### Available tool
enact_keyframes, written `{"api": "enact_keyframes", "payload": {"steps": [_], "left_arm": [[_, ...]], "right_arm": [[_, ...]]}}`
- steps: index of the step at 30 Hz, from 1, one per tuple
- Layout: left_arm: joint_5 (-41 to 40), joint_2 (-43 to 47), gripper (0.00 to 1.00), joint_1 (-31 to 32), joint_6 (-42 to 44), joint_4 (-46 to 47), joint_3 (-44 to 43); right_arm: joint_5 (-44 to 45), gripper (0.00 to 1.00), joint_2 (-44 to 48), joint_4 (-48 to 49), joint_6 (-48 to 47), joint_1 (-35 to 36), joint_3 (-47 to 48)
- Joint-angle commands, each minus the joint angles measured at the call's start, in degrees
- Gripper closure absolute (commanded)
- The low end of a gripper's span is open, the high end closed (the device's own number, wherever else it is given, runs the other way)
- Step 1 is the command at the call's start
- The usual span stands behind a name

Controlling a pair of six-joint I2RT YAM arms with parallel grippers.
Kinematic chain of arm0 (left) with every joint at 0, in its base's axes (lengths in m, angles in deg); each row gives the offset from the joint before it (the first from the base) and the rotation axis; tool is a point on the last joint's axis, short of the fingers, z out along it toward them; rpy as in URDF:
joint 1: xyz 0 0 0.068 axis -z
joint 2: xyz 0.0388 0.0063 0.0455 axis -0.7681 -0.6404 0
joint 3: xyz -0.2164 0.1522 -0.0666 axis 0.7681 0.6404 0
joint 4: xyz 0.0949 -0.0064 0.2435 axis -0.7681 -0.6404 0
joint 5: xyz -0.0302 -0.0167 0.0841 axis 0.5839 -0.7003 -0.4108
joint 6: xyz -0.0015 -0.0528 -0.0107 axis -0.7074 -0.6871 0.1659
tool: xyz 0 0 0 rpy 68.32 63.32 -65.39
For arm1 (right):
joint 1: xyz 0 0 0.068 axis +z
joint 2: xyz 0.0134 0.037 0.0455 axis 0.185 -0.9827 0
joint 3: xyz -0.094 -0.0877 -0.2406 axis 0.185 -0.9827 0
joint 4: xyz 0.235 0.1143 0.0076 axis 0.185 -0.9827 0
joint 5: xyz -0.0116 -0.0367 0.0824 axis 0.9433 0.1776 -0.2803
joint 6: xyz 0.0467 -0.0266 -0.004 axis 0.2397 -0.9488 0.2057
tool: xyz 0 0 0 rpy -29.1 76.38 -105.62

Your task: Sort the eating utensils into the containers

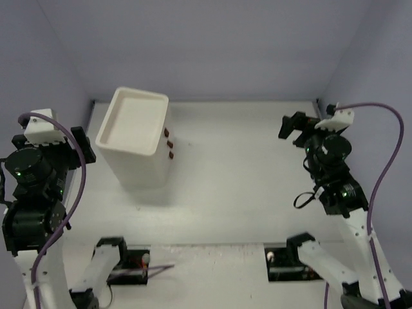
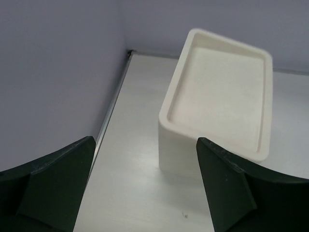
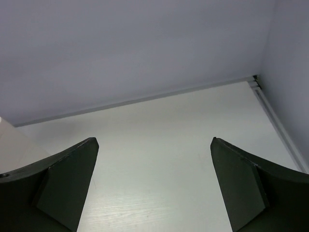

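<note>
A white boxy cabinet (image 1: 135, 138) with a rimmed top stands at the back left of the table. Three small brown knobs (image 1: 168, 143) on its right face mark its drawers, which are all pushed in. No utensils show in any view. My left gripper (image 1: 85, 147) is open and empty, raised to the left of the cabinet. In the left wrist view the cabinet's rimmed top (image 2: 219, 92) lies ahead, mostly beyond the right finger. My right gripper (image 1: 291, 127) is open and empty at the far right. Its fingers (image 3: 241, 188) frame bare table.
Grey-blue walls close the table at the back and both sides, with a metal rail (image 2: 113, 101) along the left edge. A corner of the cabinet (image 3: 9, 145) shows at the left of the right wrist view. Arm bases and cables (image 1: 129, 264) sit at the near edge.
</note>
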Motion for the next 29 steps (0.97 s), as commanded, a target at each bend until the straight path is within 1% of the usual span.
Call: {"api": "enact_keyframes", "payload": {"steps": [1,3,5,7,10,16,19,29], "left_arm": [[-7.81,7.83,0.17,2.53,-3.20,0.08,12.27],[-7.80,11.41,0.16,2.91,-4.36,-0.07,16.22],[-7.87,13.91,0.16,4.55,-5.62,-0.48,18.87],[-7.95,16.28,0.16,4.57,-6.51,-0.79,21.17],[-8.10,18.78,0.16,4.57,-7.57,-0.98,23.53],[-9.97,21.81,0.16,4.57,-8.95,-0.90,26.77],[-10.07,21.39,0.16,4.57,-8.95,-0.98,26.62],[-9.83,17.90,0.16,4.57,-9.56,-0.81,27.04]], "right_arm": [[8.72,0.00,8.02,-4.00,-1.28,0.39,-2.87],[11.39,0.00,10.64,-4.41,-2.81,1.14,-3.71],[15.18,0.00,11.85,-5.19,-3.94,2.53,-4.08],[19.00,0.00,12.92,-6.31,-4.89,4.37,-4.60],[22.23,0.00,14.98,-6.96,-3.14,5.77,-5.44],[21.86,0.00,16.89,-7.15,-3.43,8.11,-8.41],[20.29,0.00,16.62,-7.32,-3.11,8.42,-7.87],[19.43,0.00,16.57,-7.49,-3.03,10.96,-6.85]]}}
